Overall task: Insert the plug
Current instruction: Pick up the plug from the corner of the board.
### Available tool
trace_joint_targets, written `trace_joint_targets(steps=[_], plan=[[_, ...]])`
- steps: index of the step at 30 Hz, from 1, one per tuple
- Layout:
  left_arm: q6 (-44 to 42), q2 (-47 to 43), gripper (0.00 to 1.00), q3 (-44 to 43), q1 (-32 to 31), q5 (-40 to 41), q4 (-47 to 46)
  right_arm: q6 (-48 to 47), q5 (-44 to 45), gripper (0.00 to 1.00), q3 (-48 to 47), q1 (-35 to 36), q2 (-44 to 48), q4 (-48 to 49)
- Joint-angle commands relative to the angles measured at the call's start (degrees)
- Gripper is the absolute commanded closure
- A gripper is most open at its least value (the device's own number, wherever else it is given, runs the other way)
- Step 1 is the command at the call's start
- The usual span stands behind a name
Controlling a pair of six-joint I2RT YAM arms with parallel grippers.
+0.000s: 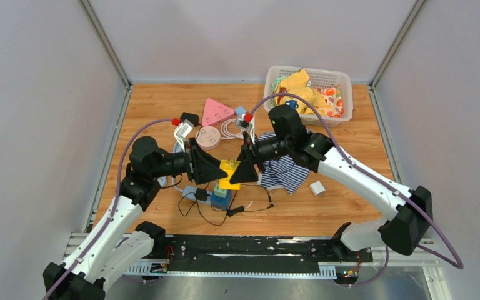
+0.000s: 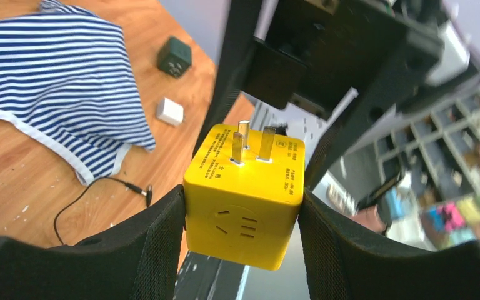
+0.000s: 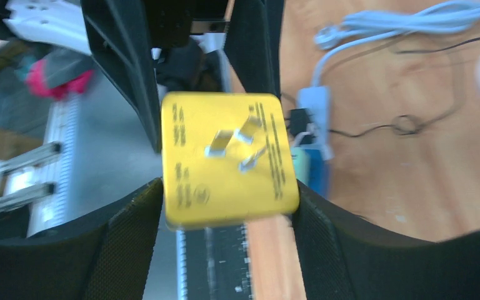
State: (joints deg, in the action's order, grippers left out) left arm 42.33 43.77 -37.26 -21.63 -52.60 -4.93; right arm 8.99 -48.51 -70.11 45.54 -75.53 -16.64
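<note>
A yellow cube plug adapter (image 1: 229,174) with three metal prongs hangs in the air between my two grippers, above a power strip (image 1: 199,194) that carries a blue cube (image 1: 220,199). My left gripper (image 1: 215,169) is shut on the cube's sides (image 2: 244,194), with the prongs pointing away from its camera. My right gripper (image 1: 240,170) faces it from the other side. Its fingers are open around the cube's prong end (image 3: 228,159). That view is blurred. The power strip (image 3: 315,115) lies below on the wood.
A striped cloth (image 1: 284,169) lies right of the cube. A small white block (image 1: 317,188) sits beyond it. A white basket (image 1: 309,94) of cloths stands at the back right. A pink triangle (image 1: 217,111), a round disc (image 1: 209,136) and loose black cables (image 1: 225,209) surround the strip.
</note>
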Motion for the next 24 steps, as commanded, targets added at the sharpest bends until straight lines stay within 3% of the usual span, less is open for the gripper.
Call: trace_joint_targets(steps=[1, 4, 7, 10, 17, 21, 24], plan=[[15.1, -0.7, 1.00, -2.9, 0.3, 11.3, -0.2, -2.7, 18.4, 0.25, 5.3, -0.2, 7.0, 7.0], [17.6, -0.8, 1.00, -3.8, 0.3, 13.2, -0.3, -1.8, 23.2, 0.20, 9.7, -0.1, 11.1, 15.3], [18.2, -1.0, 1.00, -4.6, 0.3, 13.7, -0.3, -2.7, 27.2, 0.15, 10.6, -0.2, 12.9, 16.2], [22.3, -2.6, 1.00, -4.1, 0.3, 17.7, -0.3, -4.0, 26.3, 0.01, 12.8, 0.0, 14.3, 21.3], [38.8, -9.6, 1.00, 0.4, 0.3, 32.3, -0.4, -5.8, 34.5, 0.02, 22.9, 4.4, 17.0, 50.4], [48.0, -10.9, 1.00, 1.6, 0.3, 34.4, -0.4, -10.6, 38.2, 0.06, 24.9, 7.2, 13.6, 63.4], [49.2, -9.7, 1.00, 0.8, 0.3, 33.7, -0.3, -11.7, 37.4, 0.08, 24.2, 9.4, 10.6, 69.4]])
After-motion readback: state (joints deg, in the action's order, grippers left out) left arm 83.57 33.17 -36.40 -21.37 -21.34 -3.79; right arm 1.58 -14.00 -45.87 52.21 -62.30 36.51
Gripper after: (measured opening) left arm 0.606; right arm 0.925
